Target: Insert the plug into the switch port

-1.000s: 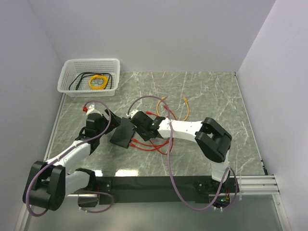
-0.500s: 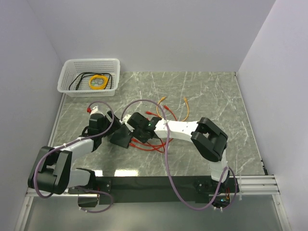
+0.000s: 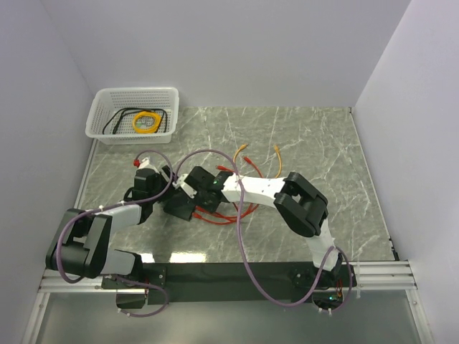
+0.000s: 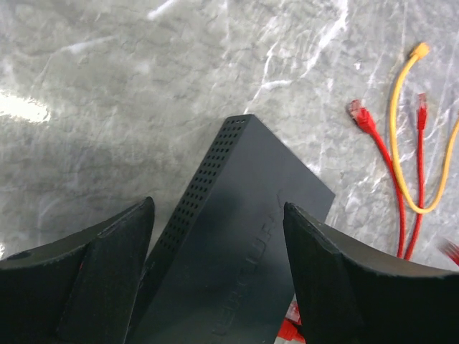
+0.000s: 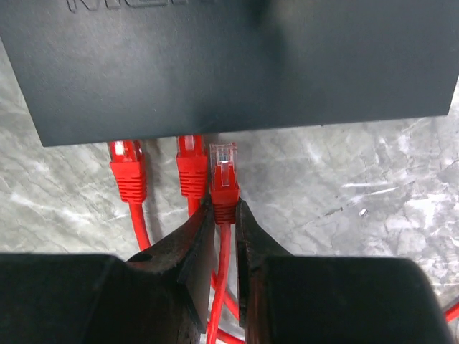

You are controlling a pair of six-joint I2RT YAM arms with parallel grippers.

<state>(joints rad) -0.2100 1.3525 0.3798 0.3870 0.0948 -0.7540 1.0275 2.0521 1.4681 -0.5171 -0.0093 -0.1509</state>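
Plug (image 5: 223,175): pinched by its red boot. Its clear tip is pointed at the near edge of the switch box (image 5: 229,64) and stops just short of it. It lies just to the right of two other red plugs (image 5: 128,168), whose tips are hidden at that edge.
Right gripper (image 5: 224,209): pressed together on the plug's boot, with the red cord (image 5: 222,287) trailing back between the fingers.
Switch box: laid flat on the marble table (image 3: 323,165). Its ports are hidden in every view.
Left gripper (image 4: 216,208): spread wide, with one finger on either side of the box's end. Whether the pads touch the box cannot be told.
Change over the last second: the left gripper, already at the box's end, has been lowered and closed slightly. The right arm has been stretched further left, so the plug has been carried up to the box.
Surroundings: an orange-yellow cord (image 4: 396,143) is seen beside loose red cords beyond the box. A white mesh basket (image 3: 129,135) is set at the far left corner, well apart.
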